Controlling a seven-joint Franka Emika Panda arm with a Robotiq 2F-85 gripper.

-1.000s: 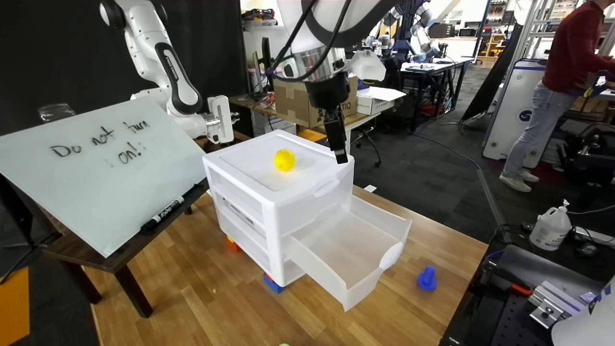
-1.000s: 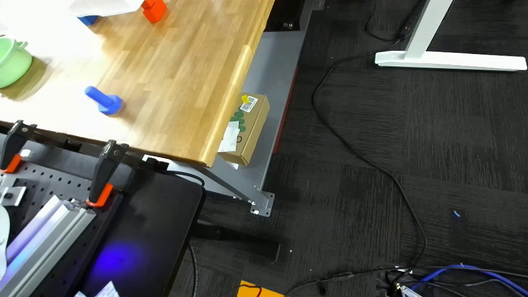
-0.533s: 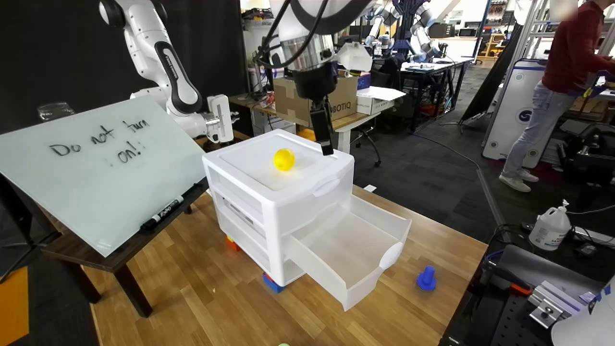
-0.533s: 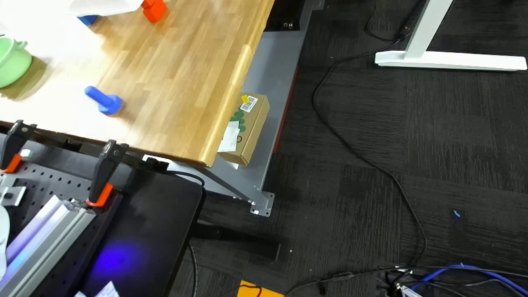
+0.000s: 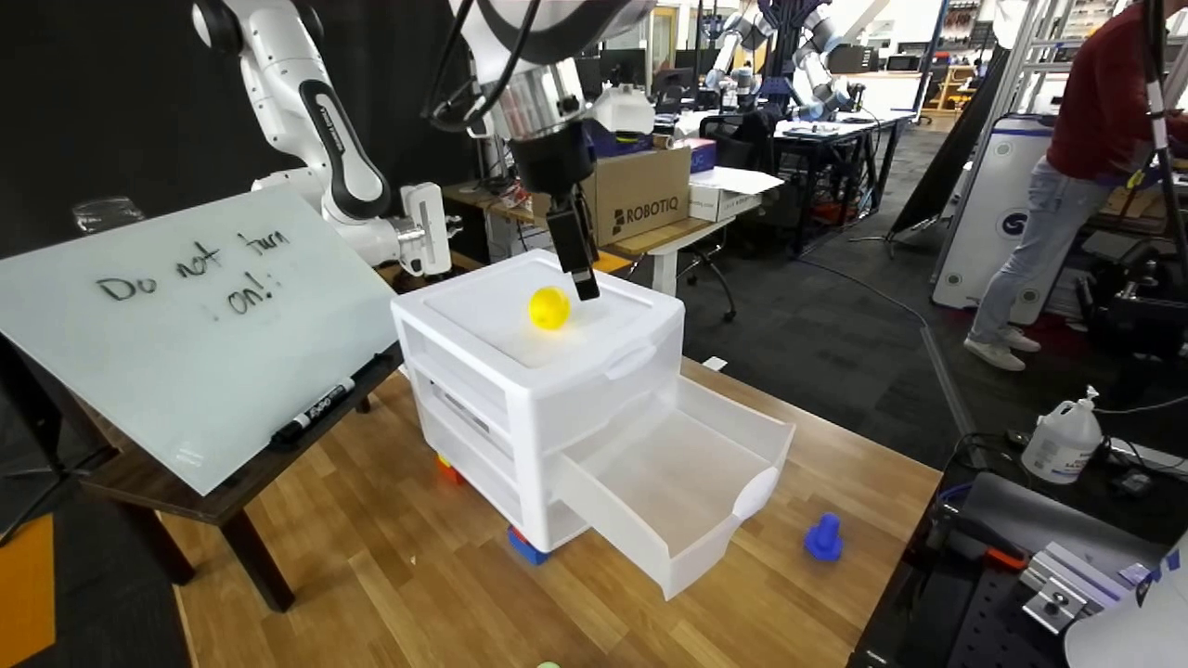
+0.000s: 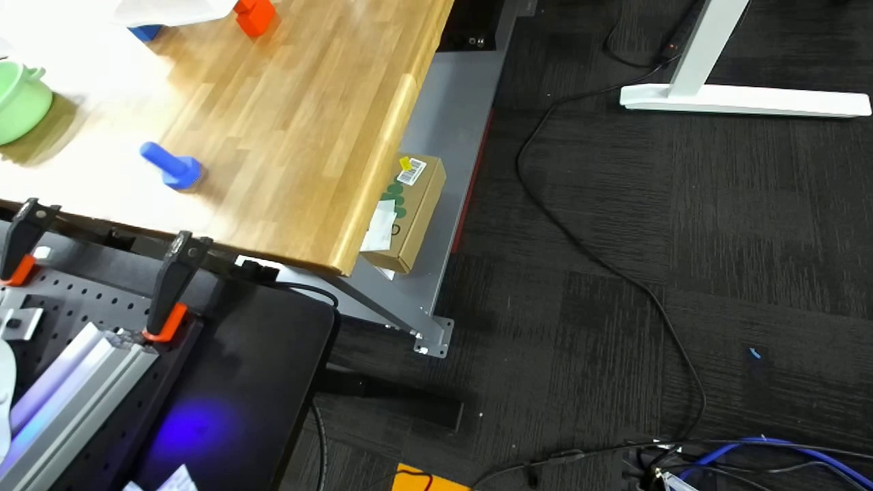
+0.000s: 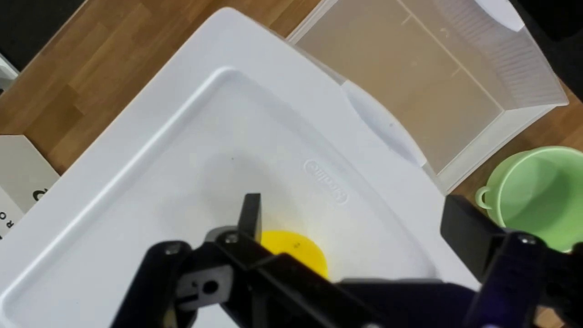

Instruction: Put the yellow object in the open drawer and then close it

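My end effector [image 7: 353, 216], spread wide, hangs above the white plastic drawer unit [image 5: 575, 399]; an off-centre descent could send the small bright yellow rounded object [image 5: 548, 309] rolling.

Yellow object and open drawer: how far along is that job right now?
Already done: the drawer stands pulled out. In hand, it seems, is the pick-up: the gripper is open above the top of the white drawer unit, near the yellow object, which rests there ungrasped. Left: gripping it, moving it into the drawer, then pushing the drawer shut.
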